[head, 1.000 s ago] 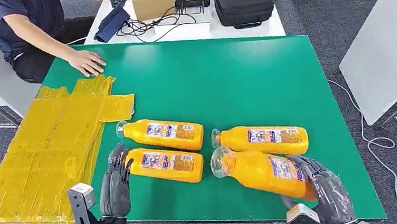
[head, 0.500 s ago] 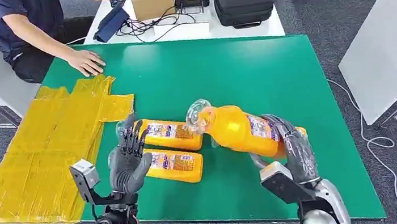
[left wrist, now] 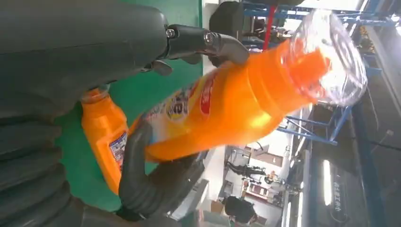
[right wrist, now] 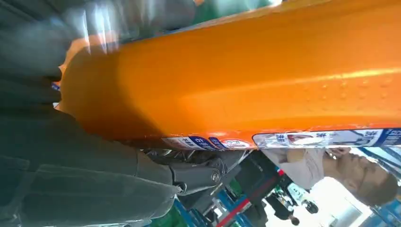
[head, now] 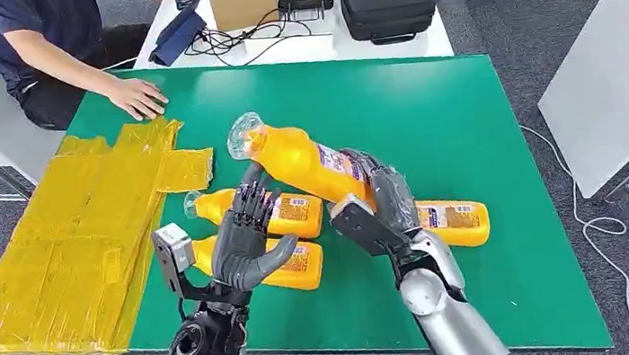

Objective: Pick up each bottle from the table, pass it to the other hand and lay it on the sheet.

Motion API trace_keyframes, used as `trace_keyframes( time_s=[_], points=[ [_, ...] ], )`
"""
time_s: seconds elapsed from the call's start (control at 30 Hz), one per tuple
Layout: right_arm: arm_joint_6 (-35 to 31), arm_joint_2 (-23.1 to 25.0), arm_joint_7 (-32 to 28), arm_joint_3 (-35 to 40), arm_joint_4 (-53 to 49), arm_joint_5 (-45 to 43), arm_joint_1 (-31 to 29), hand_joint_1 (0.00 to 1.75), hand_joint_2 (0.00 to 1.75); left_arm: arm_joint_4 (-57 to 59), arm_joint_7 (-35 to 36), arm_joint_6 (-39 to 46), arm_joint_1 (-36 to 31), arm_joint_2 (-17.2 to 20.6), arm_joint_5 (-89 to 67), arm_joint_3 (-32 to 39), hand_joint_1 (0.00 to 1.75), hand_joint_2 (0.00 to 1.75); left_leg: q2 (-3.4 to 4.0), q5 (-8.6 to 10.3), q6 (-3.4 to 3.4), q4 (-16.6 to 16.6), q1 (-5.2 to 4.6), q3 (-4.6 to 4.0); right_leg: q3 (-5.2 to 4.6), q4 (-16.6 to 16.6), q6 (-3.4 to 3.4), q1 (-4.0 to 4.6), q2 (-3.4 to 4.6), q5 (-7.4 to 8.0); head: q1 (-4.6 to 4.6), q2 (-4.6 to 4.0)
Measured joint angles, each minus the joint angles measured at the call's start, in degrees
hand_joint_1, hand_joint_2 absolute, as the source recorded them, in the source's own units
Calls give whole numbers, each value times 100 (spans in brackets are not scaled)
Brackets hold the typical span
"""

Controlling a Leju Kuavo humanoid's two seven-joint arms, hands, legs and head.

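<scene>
Bottle (head: pixel 299 157) hangs tilted above the table (head: pixel 465 105), cap up and away from the robot, gripped around its lower body by the right hand (head: pixel 381 196). Left hand (head: pixel 246 240) is raised beside it, fingers spread, holding nothing. 3 bottles (head: pixel 265 211) lie below; the yellow sheet (head: pixel 73 234) is left.

The bottle (head: pixel 309 164) labels' print is too small to read.

Held bottle (head: pixel 309 162) base hidden under right hand (head: pixel 377 201). Left hand (head: pixel 246 240) covers parts of two lying bottles (head: pixel 287 240). Fourth bottle (head: pixel 451 215) neck hidden behind right arm. Right wrist view: bottle cut off, upper left blurred. Label print unreadable.
</scene>
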Motion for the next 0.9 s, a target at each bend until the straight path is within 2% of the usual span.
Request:
trace_keyframes(
  time_s=[0.4, 0.63, 0.9],
  points=[
    [-9, 472, 133, 497, 580, 472, -619, 175, 175, 428, -151, 302, -357, -13, 297, -63, 0, 175, 2, 6, 0, 0, 1, -17, -20, 5, 2, 2, 1, 2, 2, 2],
    [131, 564, 46, 1172, 584, 630, -512, 175, 175, 450, -207, 551, -364, 100, 487, 262, 0, 175, 1, 5, 0, 0, 3, -23, -29, 5, -1, 3, 0, 0, 2, 2],
    [168, 531, -28, 1613, 571, 627, -211, 175, 175, 238, -273, 616, -5, 184, 533, 597, 0, 175, 2, 5, 0, 0, 0, -28, -33, 3, -1, -1, 1, 0, 2, 2]
  ],
)
